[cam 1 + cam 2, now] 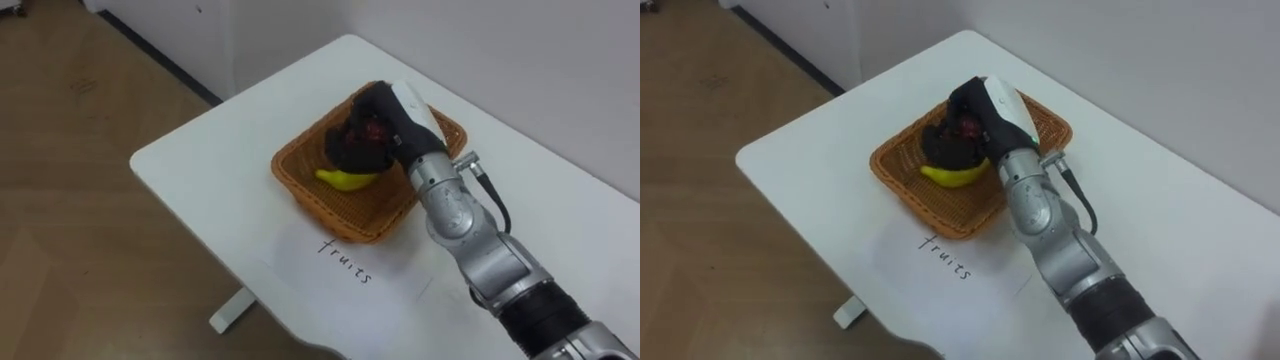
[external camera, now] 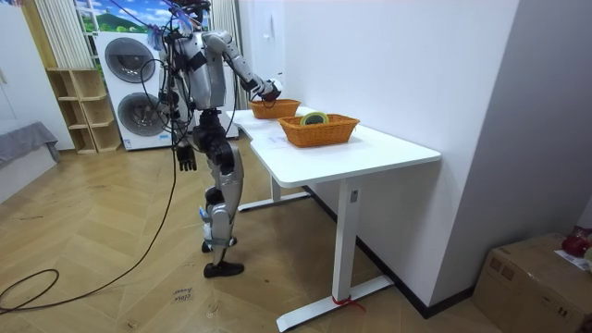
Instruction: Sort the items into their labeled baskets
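Left eye view, right hand [image 1: 398,118] clutching red fruit [image 1: 375,128], yellow banana [image 1: 345,180]

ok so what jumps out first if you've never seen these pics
The robot's right hand reaches into a wicker basket on the white table, its fingers curled round a reddish fruit just above a banana. In the room view a second wicker basket stands nearer the camera with a greenish ring in it, and the left hand hangs by the robot's side.

Handwritten "fruits" on paper [image 1: 390,268] before basket [image 1: 305,190]
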Available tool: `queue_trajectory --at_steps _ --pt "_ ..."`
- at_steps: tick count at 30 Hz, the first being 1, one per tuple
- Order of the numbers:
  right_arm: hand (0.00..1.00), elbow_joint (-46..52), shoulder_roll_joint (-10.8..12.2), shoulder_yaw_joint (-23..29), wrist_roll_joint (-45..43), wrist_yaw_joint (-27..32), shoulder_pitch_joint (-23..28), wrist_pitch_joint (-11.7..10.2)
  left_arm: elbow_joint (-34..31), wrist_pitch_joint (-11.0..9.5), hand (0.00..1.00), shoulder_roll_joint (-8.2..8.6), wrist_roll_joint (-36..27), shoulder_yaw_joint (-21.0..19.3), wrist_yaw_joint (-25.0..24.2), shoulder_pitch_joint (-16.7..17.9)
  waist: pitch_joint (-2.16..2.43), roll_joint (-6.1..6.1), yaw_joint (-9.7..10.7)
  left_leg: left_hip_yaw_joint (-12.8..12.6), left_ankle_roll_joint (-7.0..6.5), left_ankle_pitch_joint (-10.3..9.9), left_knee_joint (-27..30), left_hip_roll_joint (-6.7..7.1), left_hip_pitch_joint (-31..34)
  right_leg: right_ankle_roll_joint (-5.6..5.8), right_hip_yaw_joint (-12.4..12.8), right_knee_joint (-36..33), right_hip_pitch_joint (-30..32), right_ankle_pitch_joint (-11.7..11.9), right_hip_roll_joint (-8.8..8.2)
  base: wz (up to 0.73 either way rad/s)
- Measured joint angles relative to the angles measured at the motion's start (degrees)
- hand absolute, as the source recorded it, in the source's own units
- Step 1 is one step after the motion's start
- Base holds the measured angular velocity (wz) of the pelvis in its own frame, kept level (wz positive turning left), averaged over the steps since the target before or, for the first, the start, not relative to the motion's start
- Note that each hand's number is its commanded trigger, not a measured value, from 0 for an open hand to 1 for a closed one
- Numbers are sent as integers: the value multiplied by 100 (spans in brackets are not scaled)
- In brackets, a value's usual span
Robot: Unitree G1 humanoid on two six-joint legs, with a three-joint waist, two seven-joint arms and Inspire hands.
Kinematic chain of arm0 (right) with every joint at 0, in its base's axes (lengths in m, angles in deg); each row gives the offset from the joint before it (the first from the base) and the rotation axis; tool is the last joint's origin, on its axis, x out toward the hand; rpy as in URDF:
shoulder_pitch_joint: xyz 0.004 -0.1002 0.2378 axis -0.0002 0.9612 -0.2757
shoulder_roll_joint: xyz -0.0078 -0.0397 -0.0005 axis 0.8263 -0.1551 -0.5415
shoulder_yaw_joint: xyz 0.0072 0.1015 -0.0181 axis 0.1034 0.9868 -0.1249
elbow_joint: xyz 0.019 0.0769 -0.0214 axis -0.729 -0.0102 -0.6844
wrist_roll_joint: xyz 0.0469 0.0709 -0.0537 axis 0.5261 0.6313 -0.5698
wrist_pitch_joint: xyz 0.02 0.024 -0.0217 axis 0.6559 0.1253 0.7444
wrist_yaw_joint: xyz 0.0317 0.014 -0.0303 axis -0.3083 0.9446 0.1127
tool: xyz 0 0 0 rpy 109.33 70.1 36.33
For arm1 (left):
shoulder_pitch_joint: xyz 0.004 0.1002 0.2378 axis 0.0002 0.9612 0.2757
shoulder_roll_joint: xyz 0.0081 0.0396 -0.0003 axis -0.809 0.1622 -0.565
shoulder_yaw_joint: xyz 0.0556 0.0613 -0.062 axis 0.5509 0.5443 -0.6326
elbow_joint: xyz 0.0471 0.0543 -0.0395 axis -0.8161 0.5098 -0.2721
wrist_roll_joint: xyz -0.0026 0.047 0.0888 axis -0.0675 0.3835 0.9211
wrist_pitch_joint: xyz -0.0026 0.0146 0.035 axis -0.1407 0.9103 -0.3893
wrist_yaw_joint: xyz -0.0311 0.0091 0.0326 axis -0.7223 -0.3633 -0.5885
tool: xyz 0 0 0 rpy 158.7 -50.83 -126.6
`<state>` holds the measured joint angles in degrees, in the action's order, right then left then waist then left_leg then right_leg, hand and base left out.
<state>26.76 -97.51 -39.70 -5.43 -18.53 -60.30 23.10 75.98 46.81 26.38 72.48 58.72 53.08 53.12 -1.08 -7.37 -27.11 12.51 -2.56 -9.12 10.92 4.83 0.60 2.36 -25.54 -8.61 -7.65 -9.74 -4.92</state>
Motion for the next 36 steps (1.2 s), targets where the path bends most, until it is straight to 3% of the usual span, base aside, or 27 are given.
queue_trajectory --at_steps 1,2,3,5,36 --pt "96 0 0 0 0 0 0 0 1 1 0 0 3 0 -1 0 -1 1 1 23 0 0 1 2 0 1 -1 0 -10 -1 1 10" --pt "69 0 1 0 -2 0 0 0 1 2 0 0 17 -1 -2 1 -1 1 -3 39 0 0 1 3 -2 2 -3 0 -19 -2 3 10" --pt "50 0 0 0 -2 0 0 0 1 2 0 0 25 -1 -3 3 -1 1 -6 50 0 0 1 4 -3 4 -7 0 -24 -2 5 6" --pt "0 -4 0 -38 2 0 0 0 1 3 0 0 26 -1 -5 20 -2 3 -14 53 0 0 2 4 -12 5 -9 0 -33 -3 5 0" --pt "0 -23 61 -205 -14 -48 2 -1 12 70 0 0 99 -7 -10 24 -10 18 6 54 -1 1 38 2 -13 6 33 5 -43 -4 1 0"
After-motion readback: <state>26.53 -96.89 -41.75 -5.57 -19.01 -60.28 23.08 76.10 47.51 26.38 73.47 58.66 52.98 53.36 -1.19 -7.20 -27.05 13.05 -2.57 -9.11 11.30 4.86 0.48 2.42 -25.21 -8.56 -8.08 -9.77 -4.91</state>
